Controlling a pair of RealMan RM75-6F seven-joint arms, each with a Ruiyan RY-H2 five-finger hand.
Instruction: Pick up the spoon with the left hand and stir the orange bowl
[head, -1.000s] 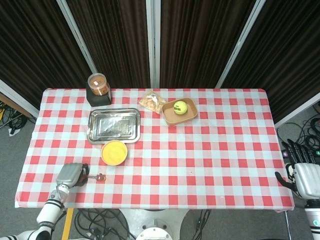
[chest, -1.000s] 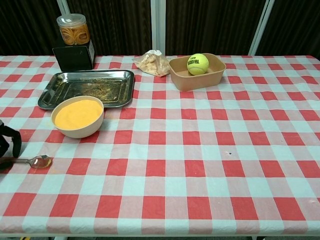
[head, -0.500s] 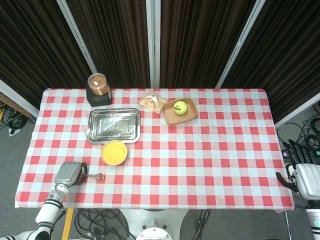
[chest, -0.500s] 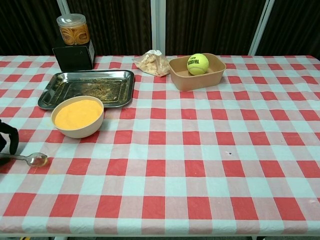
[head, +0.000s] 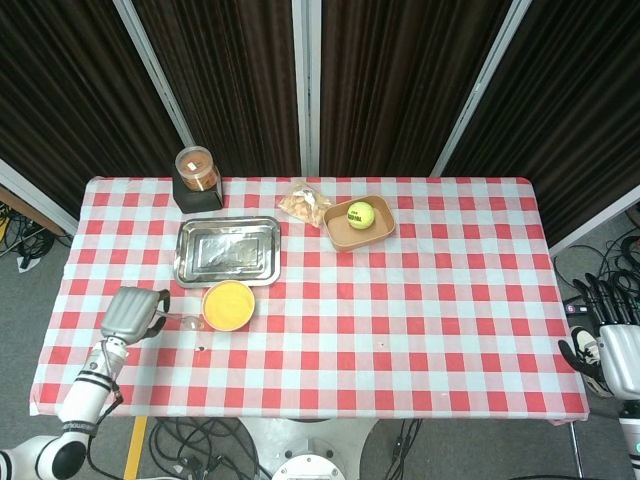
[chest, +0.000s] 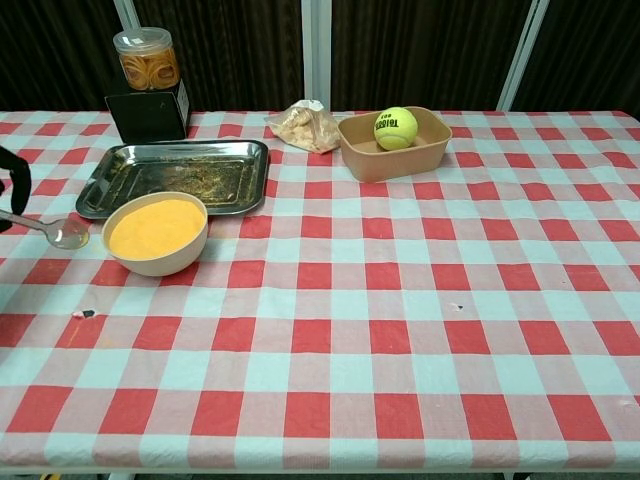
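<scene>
Dark curtains back a checked surface (head: 400, 300) where the left hand (head: 128, 312) grasps the spoon (head: 183, 321) beside the orange bowl (head: 228, 304).
From the head view, the left hand sits at the near-left edge with the spoon's handle in its grip, the bowl of the spoon raised just left of the orange bowl; a metal tray (head: 228, 250) lies behind that, a jar (head: 197, 170) at the far left, and a tan box holding a tennis ball (head: 360, 214) further right. The right hand (head: 610, 345) hangs off the near-right edge, fingers spread, released. From the chest view, the spoon (chest: 62, 233) hovers left of the orange bowl (chest: 157, 233), not touching its rim; only a sliver of the left hand (chest: 10, 180) shows.
</scene>
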